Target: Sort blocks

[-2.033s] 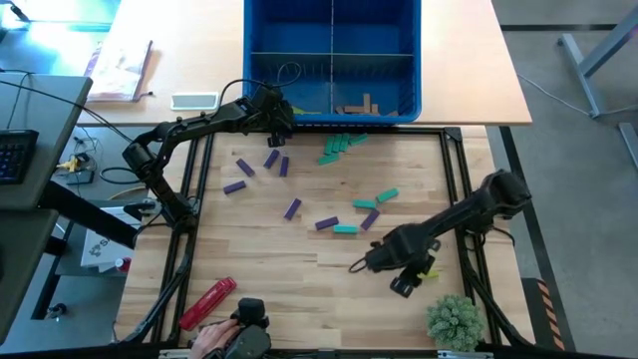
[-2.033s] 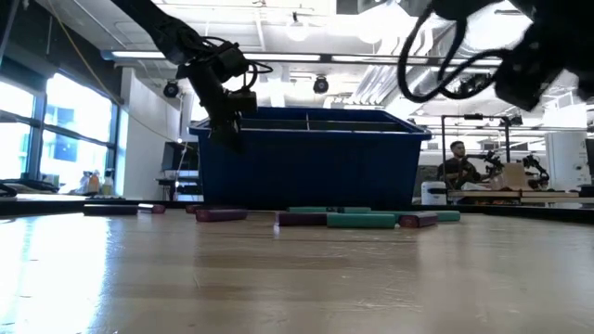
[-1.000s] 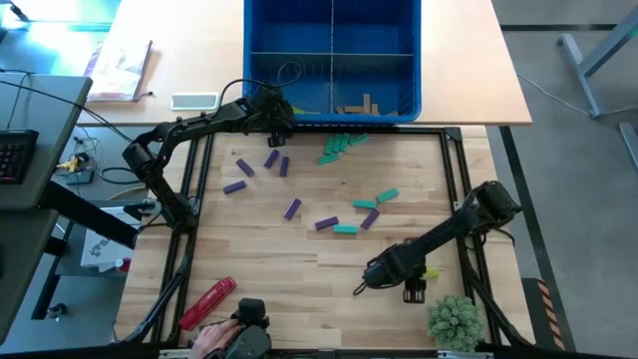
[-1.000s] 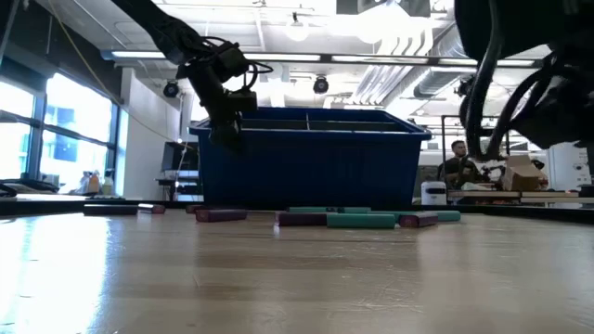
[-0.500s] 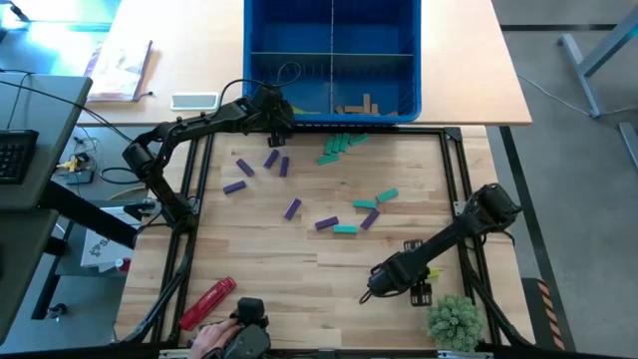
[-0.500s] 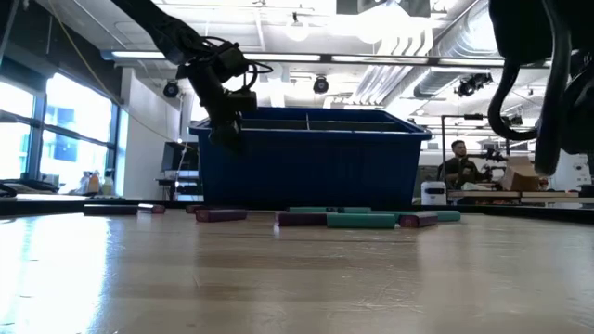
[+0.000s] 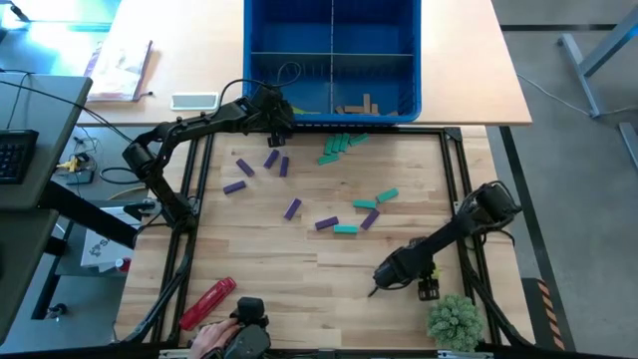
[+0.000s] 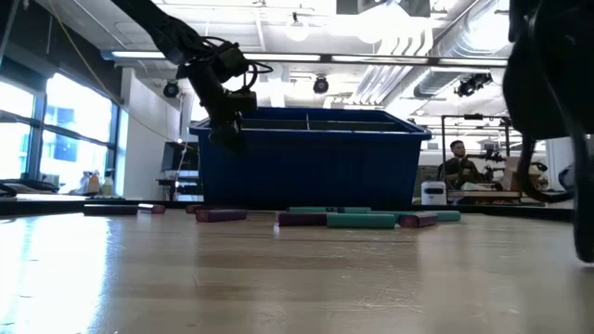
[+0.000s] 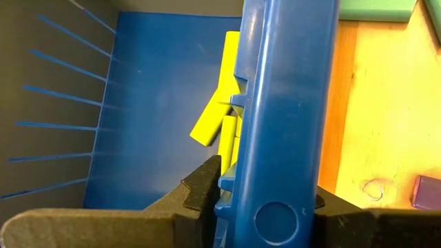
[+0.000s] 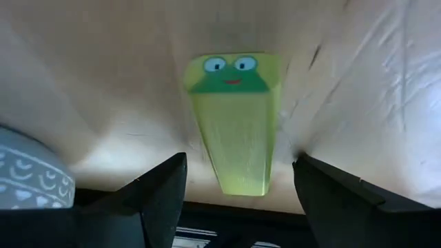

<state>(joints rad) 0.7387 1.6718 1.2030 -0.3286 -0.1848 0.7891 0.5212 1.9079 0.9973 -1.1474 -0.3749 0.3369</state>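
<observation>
Blocks (image 7: 334, 226) lie scattered on the worktop (image 7: 269, 264) near a blue bin (image 7: 332, 60). The right pincer (image 10: 238, 182), released, straddles a lime block (image 10: 238, 127) by a plant (image 7: 454, 321). The left pincer (image 9: 265, 207) grasps the bin's wall.

The right gripper (image 7: 430, 284) has swung back toward the table's near right corner, beside the potted plant (image 7: 454, 319), and opened wider; its fingers now straddle a lime block (image 10: 236, 120) lying on the table (image 7: 299, 269).
</observation>
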